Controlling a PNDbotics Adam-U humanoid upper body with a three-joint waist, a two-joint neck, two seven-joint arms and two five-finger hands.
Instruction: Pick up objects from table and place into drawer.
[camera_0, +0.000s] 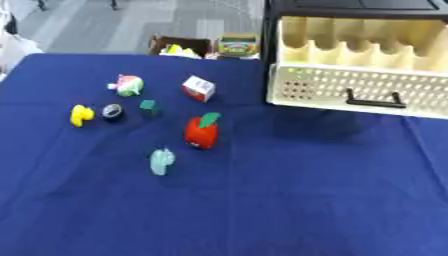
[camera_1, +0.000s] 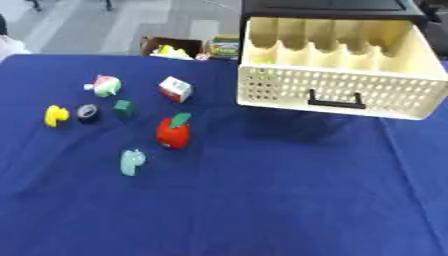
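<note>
Blue cloth (camera_0: 289, 200) bears toys beside the open cream drawer (camera_1: 332, 90).

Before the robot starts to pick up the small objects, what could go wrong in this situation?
1. The yellow toy, dark round object and green block lie close together, so a hand taking one may knock another.
2. The red apple toy stands upright and could tip or roll when touched.
3. The open drawer juts out over the table; an object released short of its front wall would probably miss it.
</note>
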